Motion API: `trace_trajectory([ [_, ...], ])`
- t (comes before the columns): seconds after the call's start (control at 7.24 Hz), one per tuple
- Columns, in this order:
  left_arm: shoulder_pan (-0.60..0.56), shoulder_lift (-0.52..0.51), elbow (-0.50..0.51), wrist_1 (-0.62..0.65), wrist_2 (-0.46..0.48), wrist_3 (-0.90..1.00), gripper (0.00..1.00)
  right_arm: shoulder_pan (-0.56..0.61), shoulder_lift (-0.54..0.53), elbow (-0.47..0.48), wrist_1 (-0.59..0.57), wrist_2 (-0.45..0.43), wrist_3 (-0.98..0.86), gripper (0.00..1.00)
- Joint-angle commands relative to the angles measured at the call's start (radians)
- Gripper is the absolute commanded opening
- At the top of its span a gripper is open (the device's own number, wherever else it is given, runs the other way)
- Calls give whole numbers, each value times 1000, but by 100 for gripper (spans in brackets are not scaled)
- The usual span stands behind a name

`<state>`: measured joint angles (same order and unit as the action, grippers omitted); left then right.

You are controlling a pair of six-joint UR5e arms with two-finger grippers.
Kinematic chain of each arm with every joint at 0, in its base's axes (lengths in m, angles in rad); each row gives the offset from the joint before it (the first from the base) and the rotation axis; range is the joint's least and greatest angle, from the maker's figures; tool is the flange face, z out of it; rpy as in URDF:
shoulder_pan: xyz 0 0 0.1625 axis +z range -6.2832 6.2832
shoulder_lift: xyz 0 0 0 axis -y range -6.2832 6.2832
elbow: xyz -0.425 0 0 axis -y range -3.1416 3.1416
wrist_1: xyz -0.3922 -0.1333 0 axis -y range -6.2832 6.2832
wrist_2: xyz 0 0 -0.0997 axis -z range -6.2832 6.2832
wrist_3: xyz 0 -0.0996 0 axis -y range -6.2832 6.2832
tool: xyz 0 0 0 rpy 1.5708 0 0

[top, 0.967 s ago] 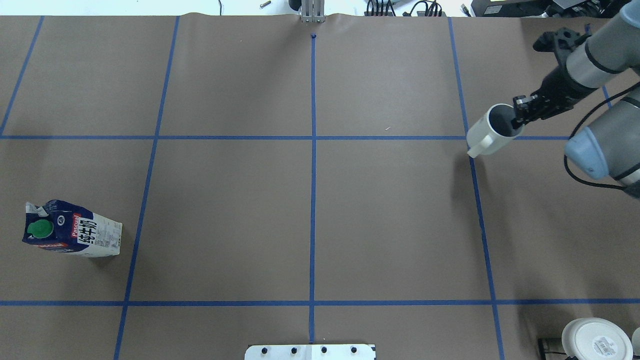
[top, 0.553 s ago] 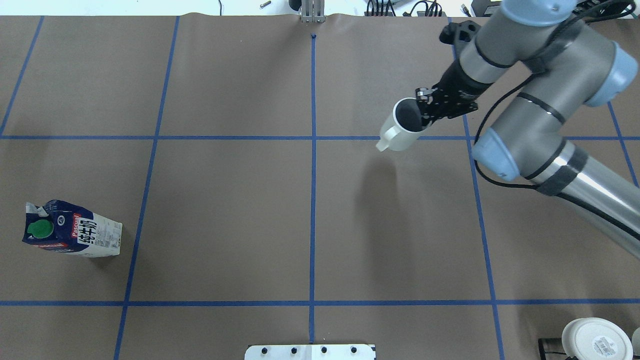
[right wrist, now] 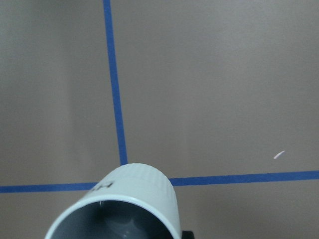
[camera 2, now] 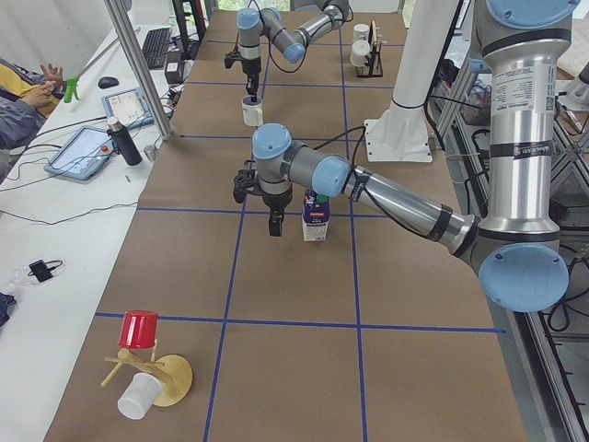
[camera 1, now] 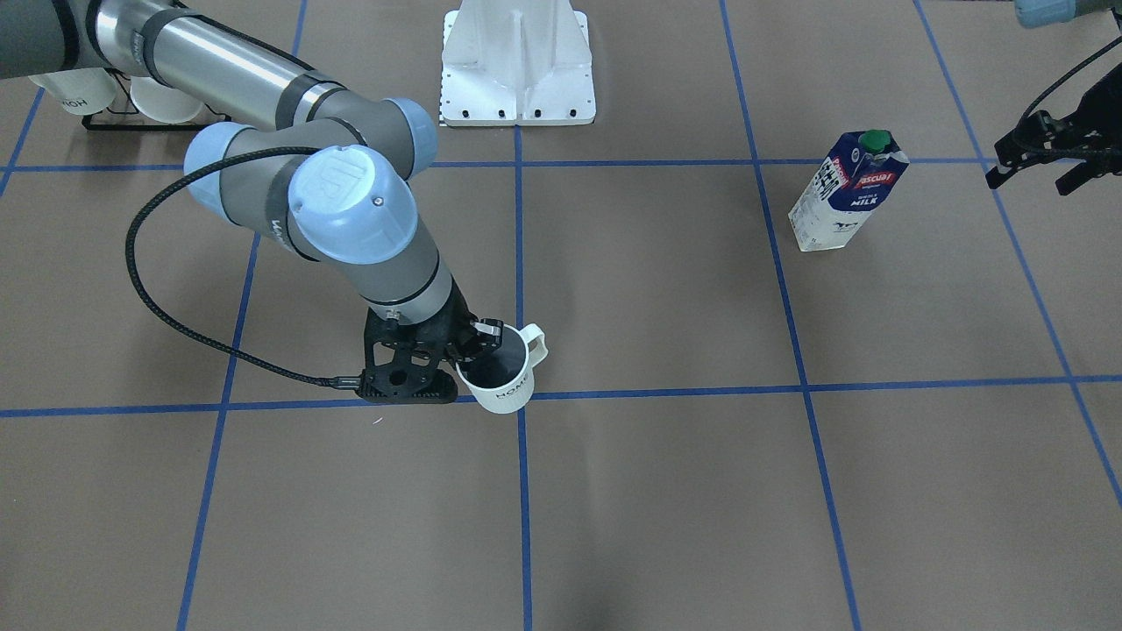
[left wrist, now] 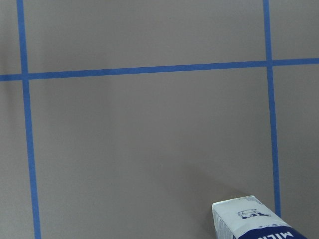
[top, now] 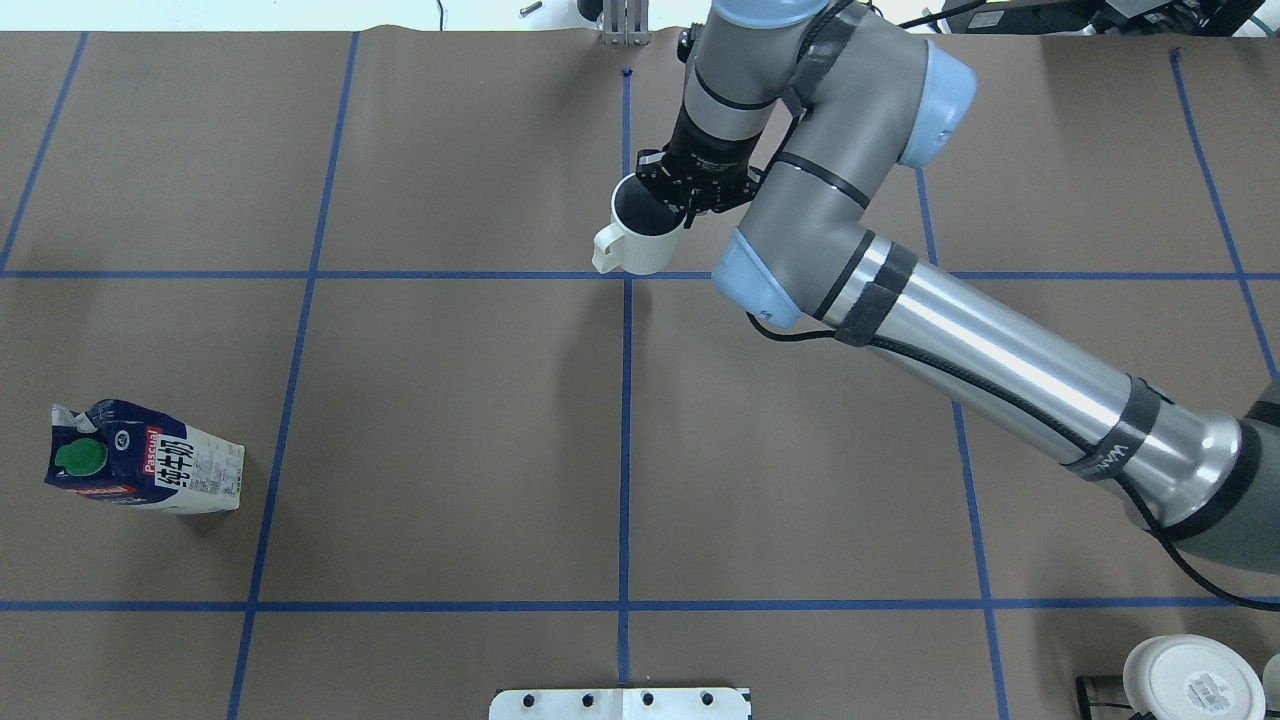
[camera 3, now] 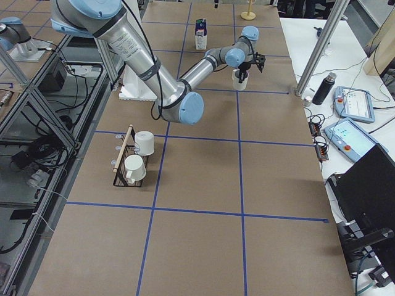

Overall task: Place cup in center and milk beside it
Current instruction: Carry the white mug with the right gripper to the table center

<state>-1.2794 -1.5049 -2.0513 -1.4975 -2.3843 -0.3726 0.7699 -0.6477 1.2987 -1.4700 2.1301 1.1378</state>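
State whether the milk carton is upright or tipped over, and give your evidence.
Upright: the milk carton stands on its base with its green cap on top.

The right gripper [top: 684,206] pinches the white mug [top: 640,243] by its rim at the tape crossing [top: 627,276]. The milk carton [top: 146,468] stands well apart, far left.

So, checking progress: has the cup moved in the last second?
Yes. Overhead, the cup, in the right gripper, travelled left from the right-hand tape line to the middle tape line.
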Motion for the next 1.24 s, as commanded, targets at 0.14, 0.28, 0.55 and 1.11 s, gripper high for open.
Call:
trace_trajectory([
  [0.14, 0, 0, -4, -1, -3, -2, 98, -47, 39, -100, 40, -32, -3, 0],
  [0.28, 0, 0, -6, -1, -3, -3, 98, -53, 37, -111, 40, -32, -4, 72],
  [0.55, 0, 0, -12, 0, -6, -14, 98, -63, 42, -116, 40, -30, 5, 99],
  [1.11, 102, 2, -130, 5, 13, -354, 98, 118, -77, 128, -57, 181, -2, 99],
])
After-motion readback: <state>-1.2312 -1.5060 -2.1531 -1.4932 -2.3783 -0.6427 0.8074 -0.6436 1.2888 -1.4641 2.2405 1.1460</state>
